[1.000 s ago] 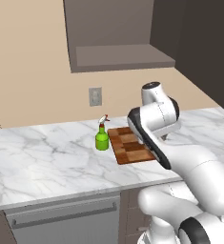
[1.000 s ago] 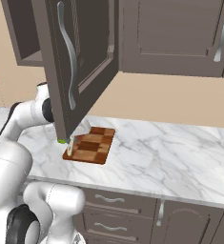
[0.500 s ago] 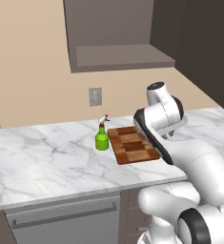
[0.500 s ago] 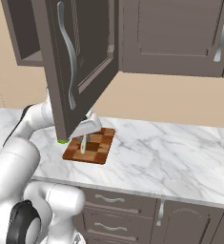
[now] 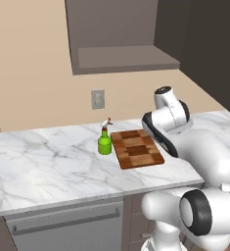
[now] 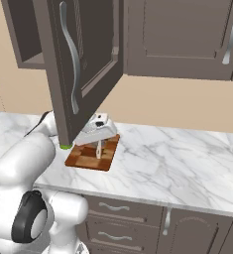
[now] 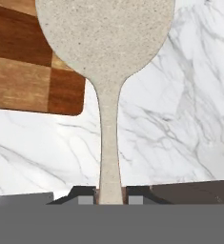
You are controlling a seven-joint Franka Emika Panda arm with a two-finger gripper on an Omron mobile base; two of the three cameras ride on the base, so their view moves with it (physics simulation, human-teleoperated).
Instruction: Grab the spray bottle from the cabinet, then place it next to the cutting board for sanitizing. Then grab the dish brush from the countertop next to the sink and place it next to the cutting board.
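Fingers point(image 7: 110, 193) at the frame's bottom are clamped on your brush point(image 7: 106, 57) handle; its head hangs over the cutting board point(image 7: 32, 71) corner and table point(image 7: 180, 119).

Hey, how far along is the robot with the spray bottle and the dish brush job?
Done: the spray bottle stands on the countertop right beside the cutting board. In hand: the claw is shut on the dish brush, hanging over the board's edge and the marble. Left: set the brush down next to the board and let go.
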